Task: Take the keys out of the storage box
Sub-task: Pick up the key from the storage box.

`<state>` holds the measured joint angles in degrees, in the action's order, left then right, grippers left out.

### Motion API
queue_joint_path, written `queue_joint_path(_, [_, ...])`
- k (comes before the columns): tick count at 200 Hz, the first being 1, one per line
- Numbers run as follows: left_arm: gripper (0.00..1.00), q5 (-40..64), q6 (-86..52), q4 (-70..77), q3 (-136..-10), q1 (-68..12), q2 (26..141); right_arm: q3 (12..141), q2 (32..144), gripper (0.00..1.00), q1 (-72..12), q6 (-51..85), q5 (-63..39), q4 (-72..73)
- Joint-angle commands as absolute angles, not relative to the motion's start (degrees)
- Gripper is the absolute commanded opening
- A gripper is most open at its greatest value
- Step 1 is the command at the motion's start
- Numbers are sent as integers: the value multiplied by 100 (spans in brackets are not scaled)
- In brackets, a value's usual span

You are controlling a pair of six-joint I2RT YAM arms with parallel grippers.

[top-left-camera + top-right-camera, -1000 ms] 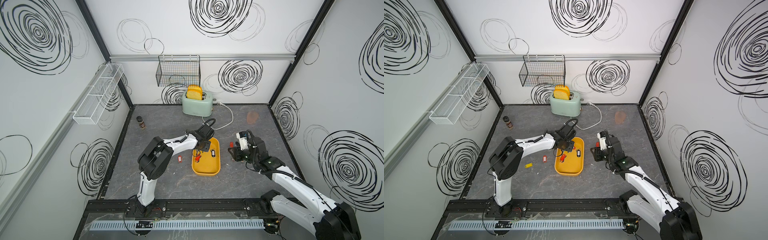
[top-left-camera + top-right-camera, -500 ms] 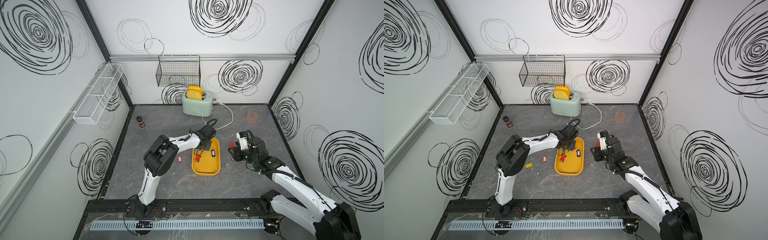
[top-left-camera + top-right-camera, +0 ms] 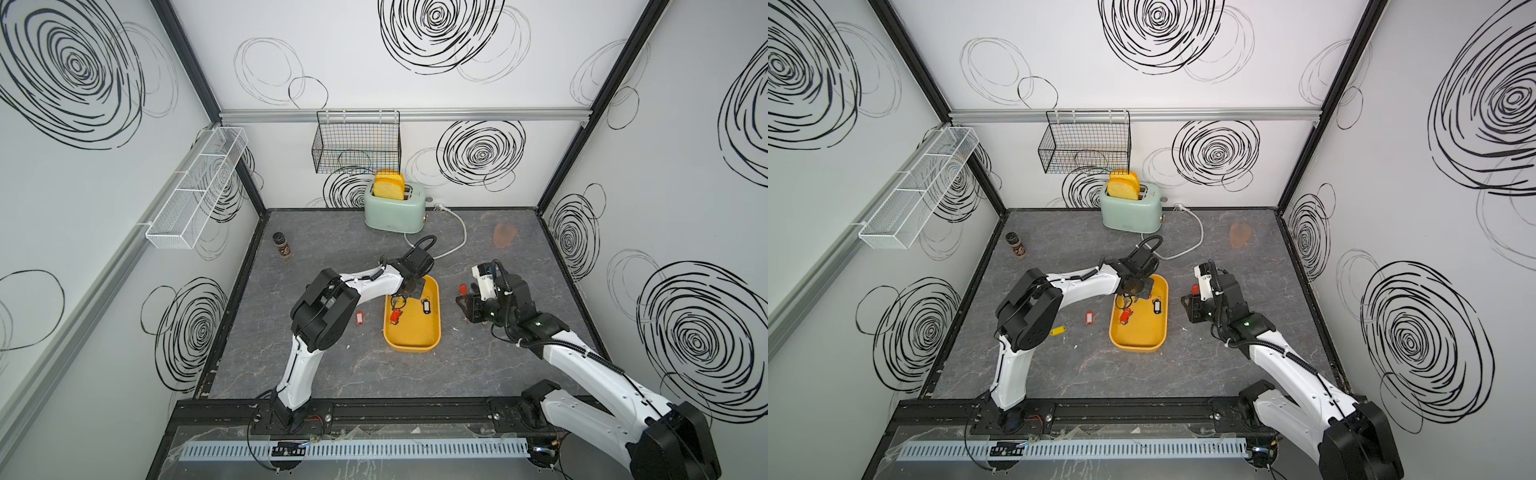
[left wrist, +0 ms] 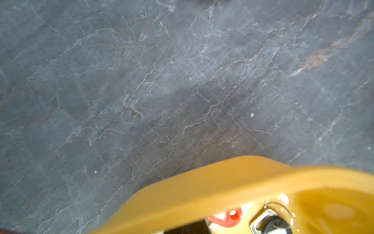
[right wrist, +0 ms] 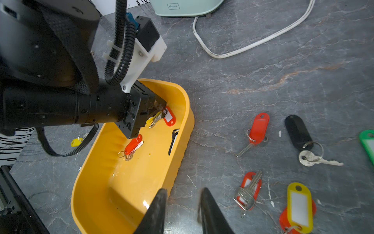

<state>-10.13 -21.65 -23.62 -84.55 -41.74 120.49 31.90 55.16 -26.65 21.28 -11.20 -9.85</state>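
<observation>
Left end effector (image 5: pixel 156 110) pinched shut on red-tagged key (image 5: pixel 169 118) inside storage box (image 5: pixel 129 186), other keys (image 5: pixel 132 146) beside it, right end effector (image 5: pixel 184 204) narrowly parted, empty, above tabletop (image 5: pixel 283 91); keys probably light, slippery, dangly, so grab the stiff tag.

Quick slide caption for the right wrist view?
Left gripper shut at a red-tagged key in the storage box; other keys lie outside.

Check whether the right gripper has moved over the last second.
No. In both top views the right gripper keeps the same gap from the box, on the box's right, beside its far half.
</observation>
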Motion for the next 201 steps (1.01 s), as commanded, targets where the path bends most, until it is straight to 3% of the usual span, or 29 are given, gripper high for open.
queue_joint_path(1, [0,-994,-2163,-2393,-8547,-4183,11978,3138,5544,33,-2641,2153,-1037,-1003])
queue_joint_path(134, [0,-704,-2275,-2872,-7628,-4151,9891,3129,5694,32,-2637,2163,-1194,-771])
queue_joint_path(201, [0,-1144,-2741,-3368,-6335,-3325,8079,3159,5856,32,-2666,2180,-1299,-678])
